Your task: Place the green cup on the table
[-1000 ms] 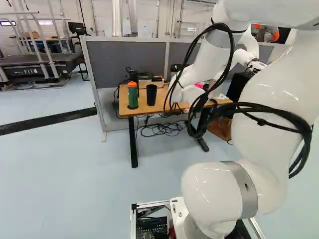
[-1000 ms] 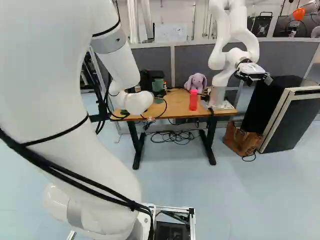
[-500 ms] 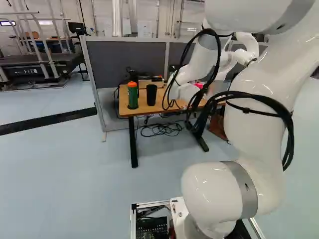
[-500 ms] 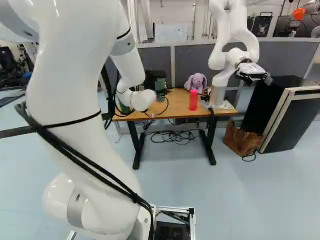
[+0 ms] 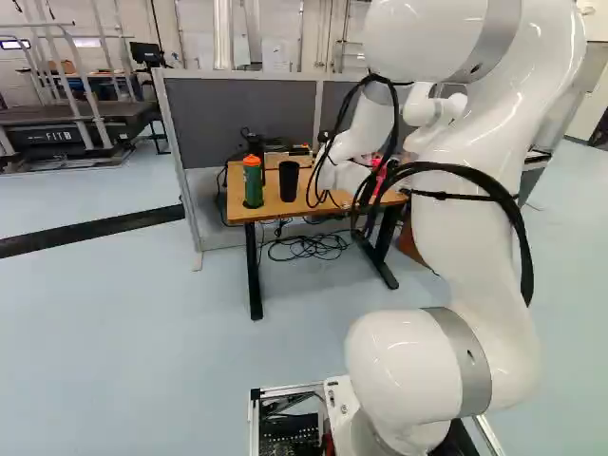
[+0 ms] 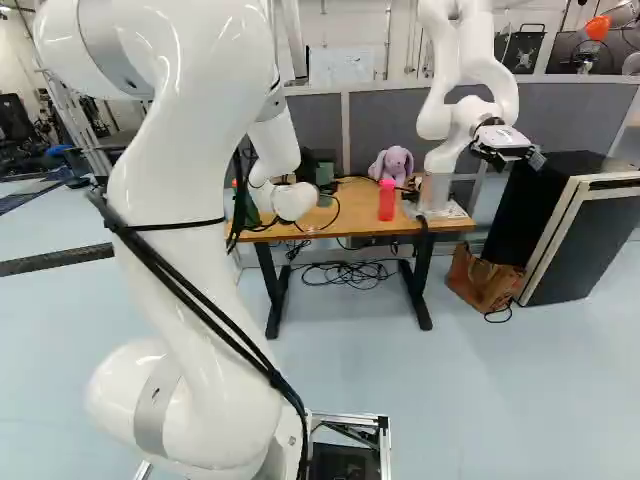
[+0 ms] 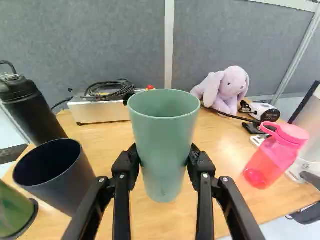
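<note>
The arm (image 6: 175, 200) reaches forward over the table; from behind, its wrist masks the gripper (image 7: 163, 159), so take the grip state from the wrist view. There the two fingers stand part-open, a cup's width apart, closed against opposite sides of the green cup (image 7: 162, 125). The cup is upright and empty as far as its mouth shows, above or on the table (image 7: 220, 210). Handling: probably light, fairly stiff plastic; the smooth wall may slip, and excess force may flex it. It widens toward the rim, which should resist downward slip. Correct hold: mid-wall, both sides, rim clear. The finger pads are hidden, and clearance under the base cannot be determined. Beside the cup, the green bottle (image 5: 253, 182) is cut off in the wrist view, and the dark cup (image 7: 55, 172) is partly covered by a finger. Farther back, the green cup may mask part of the cable-topped box (image 7: 100, 111); the plush rabbit (image 7: 227, 90) sits before the divider (image 7: 220, 40).
</note>
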Available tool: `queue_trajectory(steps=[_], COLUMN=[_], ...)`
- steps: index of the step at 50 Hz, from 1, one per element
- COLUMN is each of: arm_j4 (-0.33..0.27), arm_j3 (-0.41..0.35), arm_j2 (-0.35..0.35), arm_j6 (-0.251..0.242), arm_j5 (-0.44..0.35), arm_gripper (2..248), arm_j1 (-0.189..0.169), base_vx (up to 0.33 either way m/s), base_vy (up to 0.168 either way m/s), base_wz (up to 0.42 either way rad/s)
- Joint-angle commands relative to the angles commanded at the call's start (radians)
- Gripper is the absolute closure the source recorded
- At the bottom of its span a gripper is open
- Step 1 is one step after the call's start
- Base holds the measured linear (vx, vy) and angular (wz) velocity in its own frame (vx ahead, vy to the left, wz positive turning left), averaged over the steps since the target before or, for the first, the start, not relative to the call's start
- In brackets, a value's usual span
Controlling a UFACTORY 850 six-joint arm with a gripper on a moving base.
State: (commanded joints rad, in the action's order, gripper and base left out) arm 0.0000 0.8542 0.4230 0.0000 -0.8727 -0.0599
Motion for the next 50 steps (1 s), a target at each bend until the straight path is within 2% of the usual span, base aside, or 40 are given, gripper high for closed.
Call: queue_trajectory(steps=[24, 50], arm_j4=[0.0, 0.0], arm_j3=[0.114, 0.146], arm_j2=[0.134, 0.207], arm_j6=[0.0, 0.0], arm_j5=[-0.035, -0.075], arm_gripper=[133, 133], arm_j1=[0.002, 0.002], base_vx=[0.0, 0.0], base_vy=[0.0, 0.0], base_wz=[0.0, 0.0])
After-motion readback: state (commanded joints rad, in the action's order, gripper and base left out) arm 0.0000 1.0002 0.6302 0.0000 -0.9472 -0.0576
